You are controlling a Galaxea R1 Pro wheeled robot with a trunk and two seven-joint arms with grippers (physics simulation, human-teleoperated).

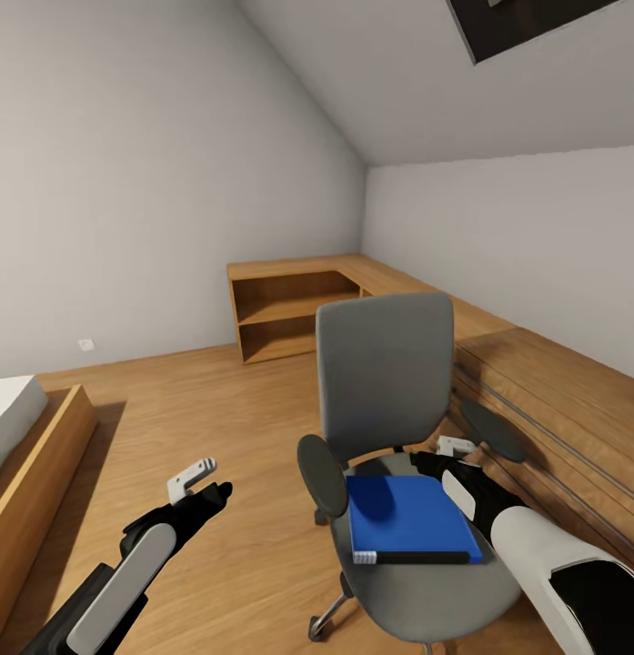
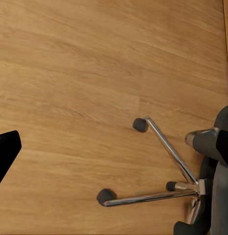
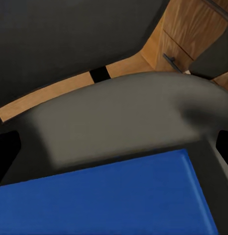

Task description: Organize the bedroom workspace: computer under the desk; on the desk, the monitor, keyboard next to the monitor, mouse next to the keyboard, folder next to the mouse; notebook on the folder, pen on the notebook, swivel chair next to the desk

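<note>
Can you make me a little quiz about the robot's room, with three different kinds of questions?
1. True or false: the folder lies on the floor.
2. Pick one. The right gripper is: A) beside the bed, B) over the back of the swivel chair seat, near the folder, C) inside the wooden shelf.
3. Fill in: the left gripper hangs above the wooden ____.

Key
1. False. It lies flat on the chair seat.
2. B.
3. Floor; the left wrist view looks down on it and on the chair's chrome base.
</note>
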